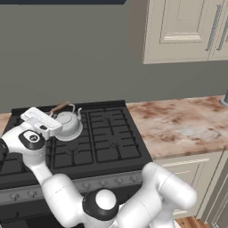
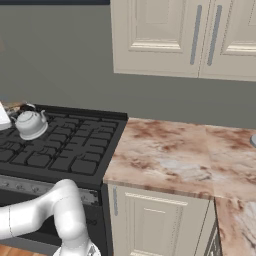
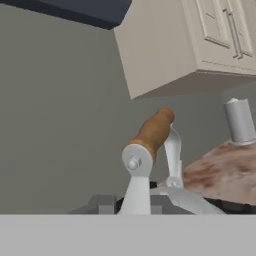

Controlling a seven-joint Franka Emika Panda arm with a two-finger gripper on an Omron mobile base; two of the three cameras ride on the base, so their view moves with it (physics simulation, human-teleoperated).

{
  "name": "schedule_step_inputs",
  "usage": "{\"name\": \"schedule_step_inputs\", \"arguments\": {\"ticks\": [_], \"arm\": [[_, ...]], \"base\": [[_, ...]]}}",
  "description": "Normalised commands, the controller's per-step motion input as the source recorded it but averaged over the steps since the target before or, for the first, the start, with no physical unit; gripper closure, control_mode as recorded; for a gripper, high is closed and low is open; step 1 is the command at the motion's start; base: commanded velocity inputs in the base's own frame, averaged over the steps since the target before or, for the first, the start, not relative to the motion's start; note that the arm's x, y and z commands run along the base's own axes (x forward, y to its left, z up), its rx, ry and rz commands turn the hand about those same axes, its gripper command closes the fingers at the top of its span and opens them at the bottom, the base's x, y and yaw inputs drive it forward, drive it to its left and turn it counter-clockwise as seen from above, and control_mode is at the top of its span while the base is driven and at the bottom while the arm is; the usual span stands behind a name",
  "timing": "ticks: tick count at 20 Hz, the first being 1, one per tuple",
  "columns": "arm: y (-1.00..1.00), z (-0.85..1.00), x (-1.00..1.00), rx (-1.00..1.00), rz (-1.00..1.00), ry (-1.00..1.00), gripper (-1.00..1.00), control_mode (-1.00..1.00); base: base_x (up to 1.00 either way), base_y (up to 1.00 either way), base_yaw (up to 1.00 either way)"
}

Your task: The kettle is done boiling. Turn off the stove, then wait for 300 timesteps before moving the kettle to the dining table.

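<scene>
Kettle [image 1: 69, 124]: small, squat, rounded silver-grey metal, with a knobbed lid, a short spout and a thin arched handle carrying a brown wooden bar [image 3: 151, 131].
Kettle place: on the stove [image 1: 107, 138], over its rear middle grates, near the back edge.
Stove: wide and black, with cast-iron grates and a grey front strip of small knobs [image 1: 103, 181].
Gripper [image 1: 42, 122]: just left of the kettle, fingers clenched on its handle.
Counter [image 1: 178, 122]: marbled beige and reddish-brown, directly right of the stove.

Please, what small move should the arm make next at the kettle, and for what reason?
Probably lift straight up a little. The kettle sits on the stove grates, and its brown handle lies right before the hand camera; the gripper seems shut at that handle.
</scene>
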Motion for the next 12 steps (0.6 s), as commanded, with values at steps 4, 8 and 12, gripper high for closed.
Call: {"name": "schedule_step_inputs", "arguments": {"ticks": [4, 8, 12], "arm": [[-0.08, 0.46, -0.24, 0.00, -0.10, -0.04, 1.00, -1.00], [-0.18, 0.44, -0.30, 0.00, -0.11, -0.05, 1.00, -1.00], [-0.29, 0.38, -0.31, 0.00, -0.12, -0.03, 1.00, -1.00]], "base": [[0.00, 0.00, 0.00], [0.00, 0.00, 0.00], [0.00, 0.00, 0.00]]}}
